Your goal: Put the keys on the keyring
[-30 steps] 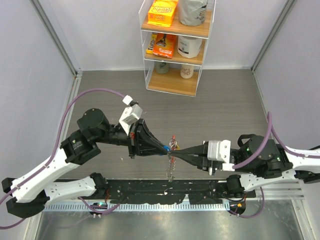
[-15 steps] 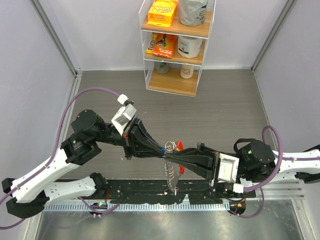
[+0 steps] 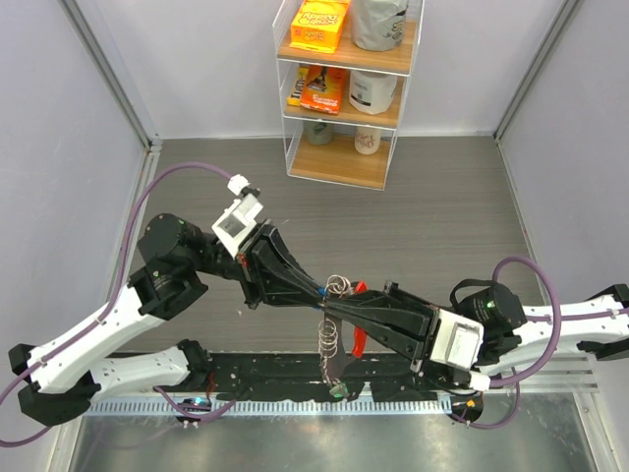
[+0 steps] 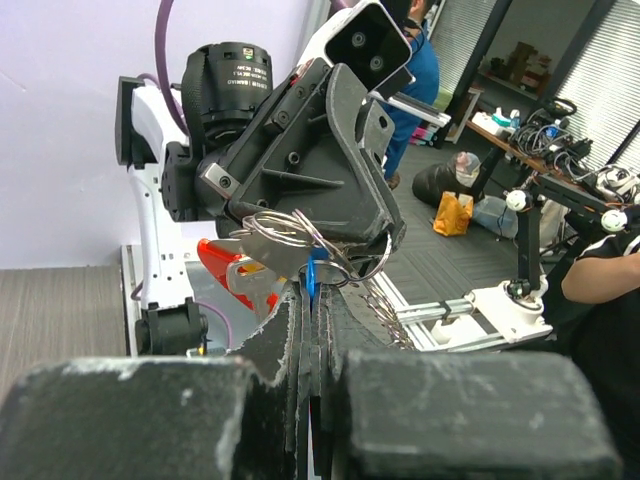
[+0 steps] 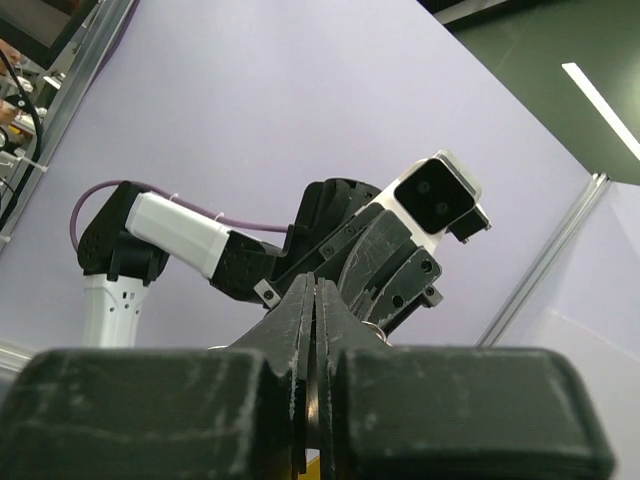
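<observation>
– Left pincer (image 3: 321, 294) and right pincer (image 3: 331, 307) meet tip to tip in mid-air above the grey bench (image 3: 442, 216). What is each one gripping?

– Both are closed. The left one pinches a thin silver key with a blue plastic head (image 4: 311, 275). The right one appears clamped on the silvery coiled-wire keyring (image 3: 339, 286), whose curved red piece (image 3: 356, 336) and chain (image 3: 330, 352) hang below.

– Where does the keyring sit relative to them?

– Its coils stand just above the two meeting tips, touching the key, well off the bench. Whether the key's hole is on the wire yet, I cannot tell.

– How should the threading go?

– In my judgement, hold the ring firm with the right and slide the key head along the coil's split with small turns. Avoid pulling the arms apart, which could spring the key free.
</observation>
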